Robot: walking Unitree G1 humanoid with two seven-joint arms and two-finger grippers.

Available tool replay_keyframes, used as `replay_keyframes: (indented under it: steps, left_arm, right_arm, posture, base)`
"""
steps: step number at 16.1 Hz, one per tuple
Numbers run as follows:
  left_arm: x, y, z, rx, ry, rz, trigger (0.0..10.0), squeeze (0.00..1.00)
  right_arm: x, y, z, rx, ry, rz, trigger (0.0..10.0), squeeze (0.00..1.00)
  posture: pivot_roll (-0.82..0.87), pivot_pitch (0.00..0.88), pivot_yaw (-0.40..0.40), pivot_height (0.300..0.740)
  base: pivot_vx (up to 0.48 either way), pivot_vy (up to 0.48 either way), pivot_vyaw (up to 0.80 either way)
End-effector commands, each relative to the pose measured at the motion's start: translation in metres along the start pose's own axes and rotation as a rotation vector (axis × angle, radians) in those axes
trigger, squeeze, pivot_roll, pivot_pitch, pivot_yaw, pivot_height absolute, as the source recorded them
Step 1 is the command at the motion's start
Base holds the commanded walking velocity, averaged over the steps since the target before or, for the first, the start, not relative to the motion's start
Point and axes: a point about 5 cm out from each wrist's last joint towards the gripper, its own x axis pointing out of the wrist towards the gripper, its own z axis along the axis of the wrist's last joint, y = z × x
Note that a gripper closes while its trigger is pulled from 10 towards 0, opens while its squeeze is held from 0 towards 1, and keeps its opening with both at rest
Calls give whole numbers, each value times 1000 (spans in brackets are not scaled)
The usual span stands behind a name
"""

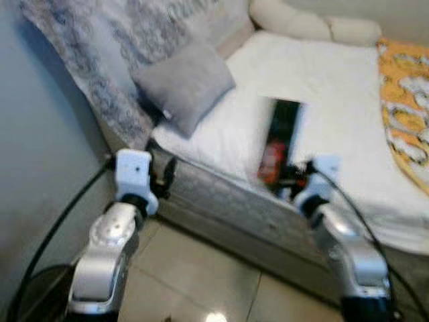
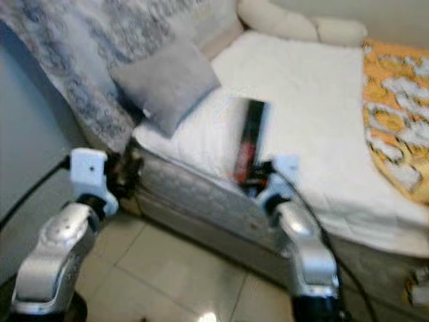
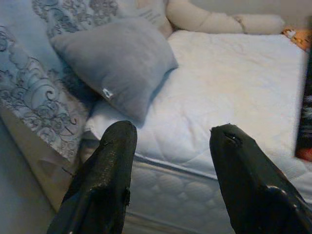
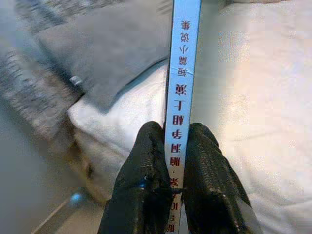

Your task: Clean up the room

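Bed with white quilted mattress (image 1: 335,94): ahead of both grippers.
Grey square fabric cushion (image 3: 117,63): beyond the left gripper (image 3: 170,141), whose fingers stand apart, empty.
Thin book, black-and-red cover, pale blue spine (image 4: 183,73): clamped edge-on between the fingers of the right gripper (image 4: 176,141), projecting forward over the mattress edge.
Spine text: red Chinese characters, upside down but partly legible, including 短篇小说集.
Risk: hold sits at one end; the long overhang may pivot or slide out if swung.

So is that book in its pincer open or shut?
Shut. The right pincer clamps the book across its closed covers, pale blue spine showing.
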Motion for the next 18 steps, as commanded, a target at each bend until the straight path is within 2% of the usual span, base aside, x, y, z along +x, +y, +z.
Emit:
replay_keyframes:
  steps: [1, 18]
  left_arm:
    - [-3, 7, 1, 11, -9, 27, 10000, 302]
    - [-6, 10, 1, 17, -4, 29, 10000, 310]
  right_arm:
    - [5, 13, 9, 11, -38, 60, 10000, 0]
    - [16, 25, 7, 34, -7, 140, 10000, 0]
  posture:
    - [13, 0, -18, 740]
    - [32, 0, -20, 740]
  base:
    - [330, 0, 0]
    - [332, 0, 0]
